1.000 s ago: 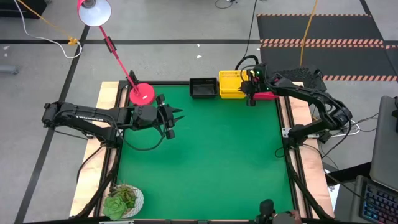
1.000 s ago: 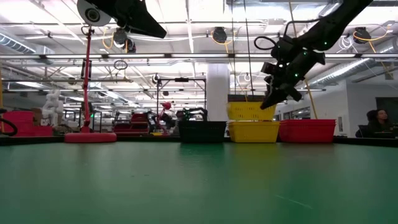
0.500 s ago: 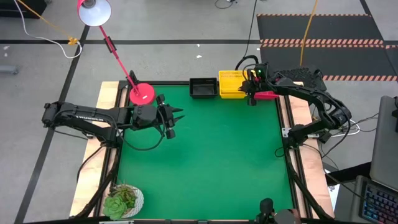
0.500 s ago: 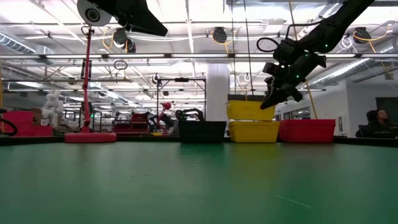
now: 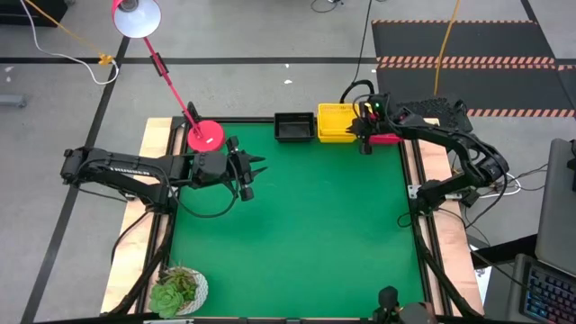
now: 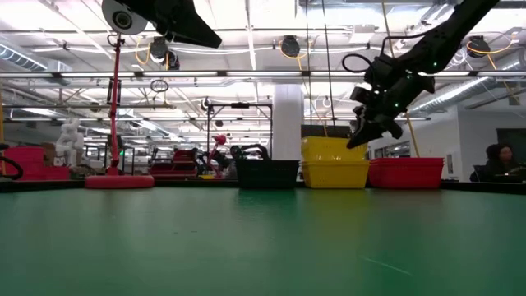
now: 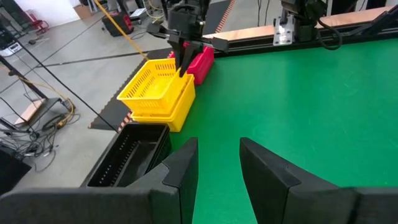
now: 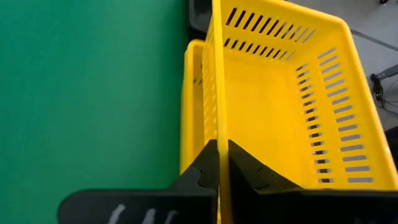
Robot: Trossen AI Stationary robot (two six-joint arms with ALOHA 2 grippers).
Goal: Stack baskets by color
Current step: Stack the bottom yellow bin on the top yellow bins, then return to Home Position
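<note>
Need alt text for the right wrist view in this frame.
The right gripper is shut on the rim of a yellow slotted plastic basket, holding it tilted over a second yellow basket below. Green table surface fills the rest, with a black basket's corner at the edge.

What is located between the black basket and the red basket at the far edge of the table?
The yellow baskets stand between the black basket and red basket, clearest in the low view.
</note>
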